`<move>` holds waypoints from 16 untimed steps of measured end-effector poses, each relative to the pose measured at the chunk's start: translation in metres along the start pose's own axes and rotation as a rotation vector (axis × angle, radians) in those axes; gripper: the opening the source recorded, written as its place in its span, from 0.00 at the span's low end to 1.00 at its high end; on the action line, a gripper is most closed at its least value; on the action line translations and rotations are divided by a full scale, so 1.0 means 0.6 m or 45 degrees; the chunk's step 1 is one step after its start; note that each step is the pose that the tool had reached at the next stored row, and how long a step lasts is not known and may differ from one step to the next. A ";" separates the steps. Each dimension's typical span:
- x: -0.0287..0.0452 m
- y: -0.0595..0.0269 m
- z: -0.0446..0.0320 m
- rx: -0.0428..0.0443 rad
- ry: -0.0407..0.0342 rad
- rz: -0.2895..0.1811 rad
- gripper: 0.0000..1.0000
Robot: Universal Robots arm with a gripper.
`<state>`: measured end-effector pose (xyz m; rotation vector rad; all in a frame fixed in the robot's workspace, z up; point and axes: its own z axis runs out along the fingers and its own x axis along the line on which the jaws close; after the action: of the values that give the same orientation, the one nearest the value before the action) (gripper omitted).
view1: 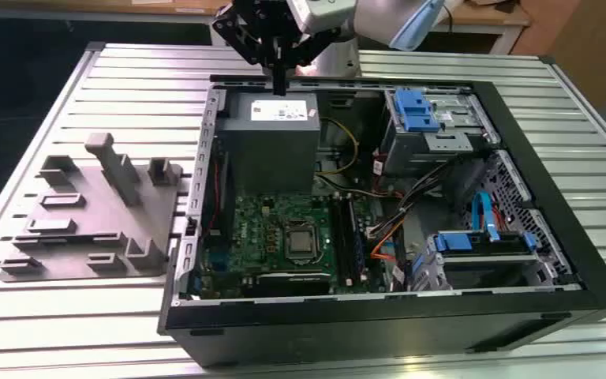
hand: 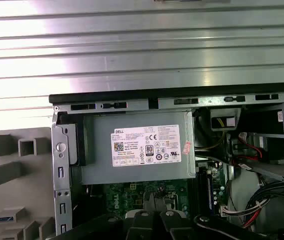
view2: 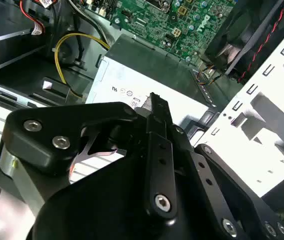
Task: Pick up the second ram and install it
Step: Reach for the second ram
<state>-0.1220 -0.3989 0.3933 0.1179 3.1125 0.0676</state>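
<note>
My gripper [view1: 281,90] hangs over the back of the open computer case [view1: 555,260], just above the grey power supply [view1: 266,130]. Its two black fingers are pressed together and point straight down; I see nothing between them. In the second wrist view the shut gripper [view2: 154,98] ends over the power supply's white label [view2: 126,90]. The green board [view1: 282,229] lies lower in the case, with its long black sockets [view1: 343,233] on the exterior view's right of the processor. The second ram is hidden from me.
A grey fixture plate [view1: 82,225] with upright blocks lies on the slatted metal table [view1: 72,316], on the exterior view's left of the case. Inside the case are blue drive brackets [view1: 413,110], cable bundles [view1: 429,189] and a fan [view2: 242,35].
</note>
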 end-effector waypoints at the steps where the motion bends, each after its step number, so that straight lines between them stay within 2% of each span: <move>1: 0.000 0.000 0.000 0.000 0.0000 0.000 0.10; 12: 0.000 0.000 0.000 0.000 -0.0001 0.000 0.10; 16: 0.006 -0.001 0.000 0.000 0.0000 0.000 0.10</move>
<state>-0.1257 -0.3990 0.3933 0.1180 3.1125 0.0676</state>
